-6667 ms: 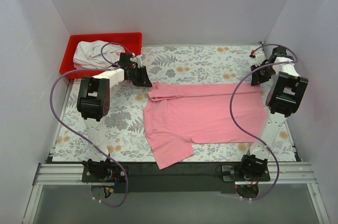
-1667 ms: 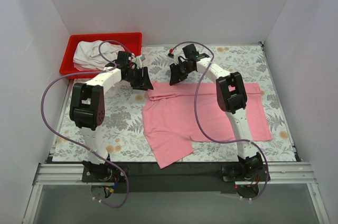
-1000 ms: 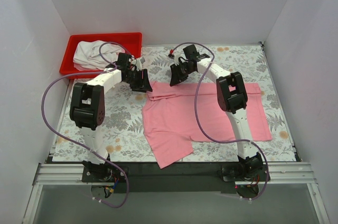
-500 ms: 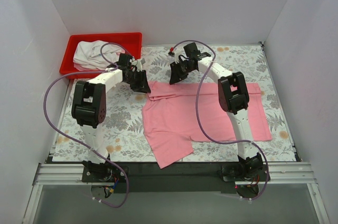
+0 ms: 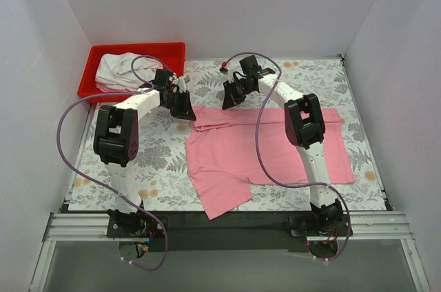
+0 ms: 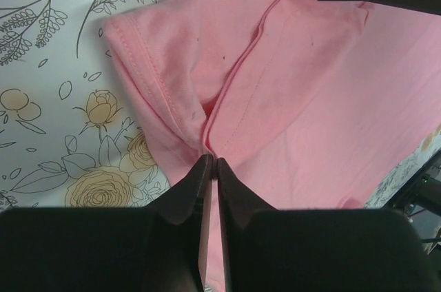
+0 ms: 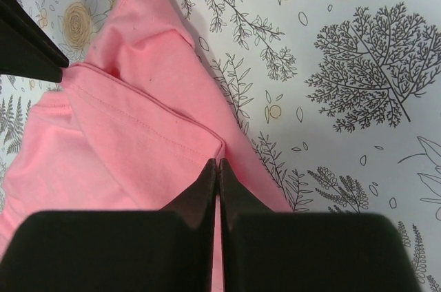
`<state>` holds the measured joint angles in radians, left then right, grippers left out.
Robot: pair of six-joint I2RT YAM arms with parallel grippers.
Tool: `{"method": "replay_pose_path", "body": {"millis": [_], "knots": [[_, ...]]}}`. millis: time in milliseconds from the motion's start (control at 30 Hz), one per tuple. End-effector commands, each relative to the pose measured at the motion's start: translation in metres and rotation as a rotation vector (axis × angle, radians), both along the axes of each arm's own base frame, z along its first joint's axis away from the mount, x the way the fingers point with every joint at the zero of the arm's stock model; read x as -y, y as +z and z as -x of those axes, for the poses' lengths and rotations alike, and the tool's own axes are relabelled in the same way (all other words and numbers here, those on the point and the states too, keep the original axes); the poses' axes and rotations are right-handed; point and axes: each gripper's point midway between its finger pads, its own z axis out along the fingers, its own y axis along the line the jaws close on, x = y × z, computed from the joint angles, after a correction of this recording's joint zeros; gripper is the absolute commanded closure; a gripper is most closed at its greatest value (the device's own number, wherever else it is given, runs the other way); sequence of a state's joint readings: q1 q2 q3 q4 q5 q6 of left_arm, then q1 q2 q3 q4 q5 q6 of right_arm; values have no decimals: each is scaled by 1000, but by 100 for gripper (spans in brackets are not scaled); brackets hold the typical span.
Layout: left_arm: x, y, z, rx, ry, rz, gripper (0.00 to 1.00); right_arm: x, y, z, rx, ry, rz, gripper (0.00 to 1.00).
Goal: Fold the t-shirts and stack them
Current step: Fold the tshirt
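Note:
The pink t-shirt (image 5: pixel 275 147) lies on the flowered table, its top edge folded down into a strip and one sleeve hanging toward the near edge. My left gripper (image 5: pixel 182 108) is shut on the shirt's upper left corner; the left wrist view shows its tips (image 6: pixel 211 161) pinching a fold of pink cloth (image 6: pixel 310 99). My right gripper (image 5: pixel 231 99) is shut on the folded top edge just to the right; the right wrist view shows its tips (image 7: pixel 218 162) on the seam of the pink cloth (image 7: pixel 124 133). The white t-shirt (image 5: pixel 120 70) lies crumpled in the red bin.
The red bin (image 5: pixel 138 47) stands at the table's back left corner, just behind my left arm. The flowered table cover (image 5: pixel 158 161) shows to the left of the shirt and behind it. White walls close in the back and both sides.
My right arm has swung from the far right to the shirt's upper left and shut on the cloth. In the last second both grippers stayed nearly in place while closing on the cloth.

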<state>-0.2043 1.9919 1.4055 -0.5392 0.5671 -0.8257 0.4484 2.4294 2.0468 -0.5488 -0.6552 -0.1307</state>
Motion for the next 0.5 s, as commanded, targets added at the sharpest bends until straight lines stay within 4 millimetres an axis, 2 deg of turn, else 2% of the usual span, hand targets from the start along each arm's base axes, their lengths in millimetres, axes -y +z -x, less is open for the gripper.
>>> {"method": "replay_pose_path", "body": {"millis": [0, 67, 100, 200, 267, 300, 333, 467], "knots": [[4, 17, -8, 53, -25, 29, 95, -7, 46, 0, 70, 21, -55, 99], [4, 23, -7, 68, -34, 30, 100, -5, 57, 3, 85, 26, -64, 99], [3, 25, -5, 76, -46, 30, 100, -3, 57, 6, 87, 34, -61, 99], [4, 35, 2, 110, -89, 41, 100, 5, 74, 16, 115, 52, -70, 99], [4, 43, 6, 132, -108, 46, 100, 8, 77, 23, 122, 63, -65, 99], [5, 44, 9, 132, -120, 54, 100, 11, 72, 29, 113, 71, -55, 99], [6, 45, 12, 139, -138, 61, 100, 13, 77, 31, 123, 74, -57, 99], [12, 51, 25, 134, -185, 99, 100, 19, 78, 42, 116, 90, -46, 99]]}}
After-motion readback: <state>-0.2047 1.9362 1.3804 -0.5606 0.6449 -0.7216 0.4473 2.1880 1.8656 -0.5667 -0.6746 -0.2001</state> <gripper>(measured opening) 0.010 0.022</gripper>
